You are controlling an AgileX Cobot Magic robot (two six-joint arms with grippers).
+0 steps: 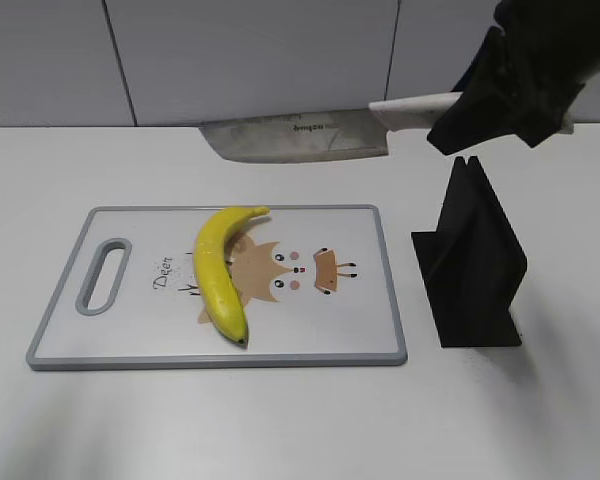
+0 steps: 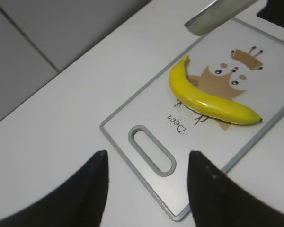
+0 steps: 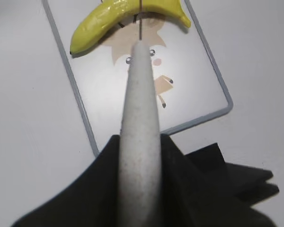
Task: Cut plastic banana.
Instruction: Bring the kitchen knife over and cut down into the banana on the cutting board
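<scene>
From my remote station, I see the smooth bright-yellow curved plastic banana lying whole on the grey-rimmed white rectangular cutting board, left of the board's middle, partly over the printed cartoon deer. Its stem end points toward the board's far edge and its dark tip toward the near edge, with the outer curve facing the board's oval handle slot.

My right gripper is pinching the white handle of a broad steel cleaver, its black fingers pressed against both sides of the handle in the right wrist view. The blade hangs in the air beyond the board's far edge, held roughly level with its flat face toward the exterior camera, clear of the banana and the board. In the right wrist view the handle runs straight toward the banana, the blade seen edge-on as a thin dark line.

A black angular knife stand sits on the white table just beside the board's right edge, not touching it.

My left gripper hovers off the board's handle-slot end, its two dark fingers spread apart with nothing between them. It does not appear in the exterior view.
</scene>
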